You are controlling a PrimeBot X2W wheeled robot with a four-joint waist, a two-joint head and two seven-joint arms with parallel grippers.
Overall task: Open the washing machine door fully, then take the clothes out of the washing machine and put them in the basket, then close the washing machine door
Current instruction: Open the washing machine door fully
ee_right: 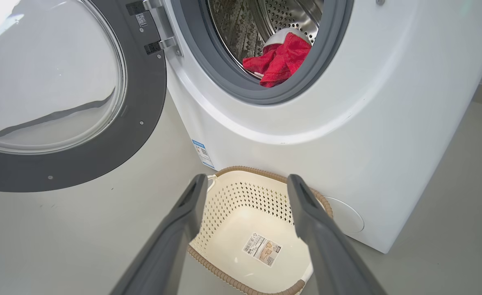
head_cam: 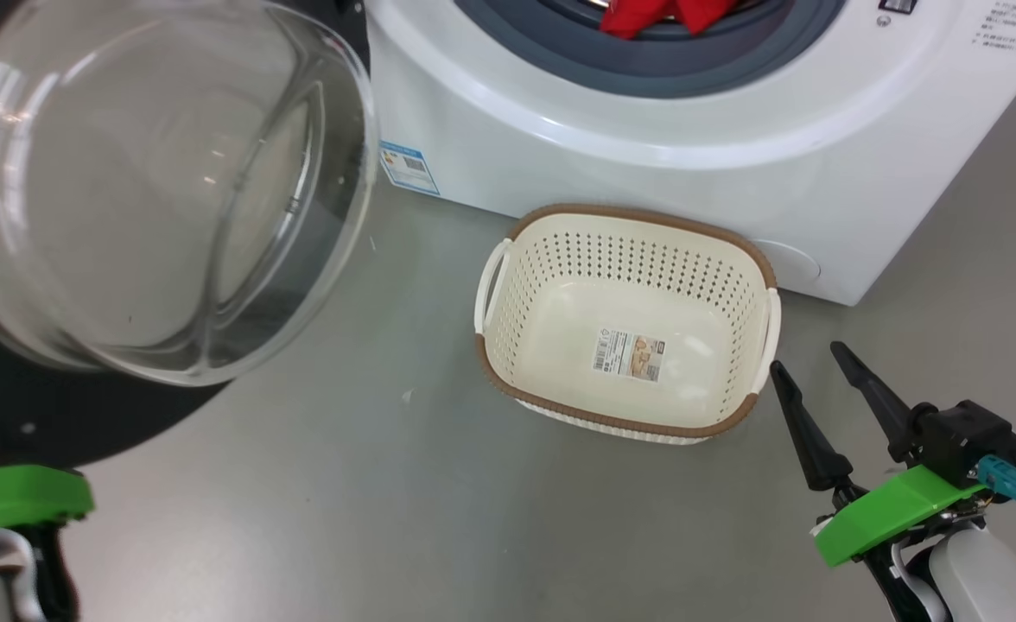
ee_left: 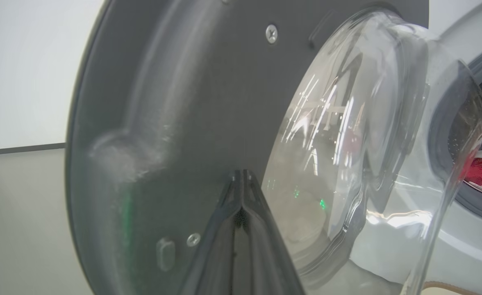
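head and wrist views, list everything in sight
washer: one, white, behind basket
door: one, black rim, clear glass, open at washer's left
clothes: one heap, red, in drum
basket: one, cream, brown rim, floor before washer
sticker: one, blue, washer's lower front
label: one, paper, basket bottom
floor: one, grey, underneath
left gripper: one, dark, shut, at door's inner face
right gripper: one, dark, open, right of basket
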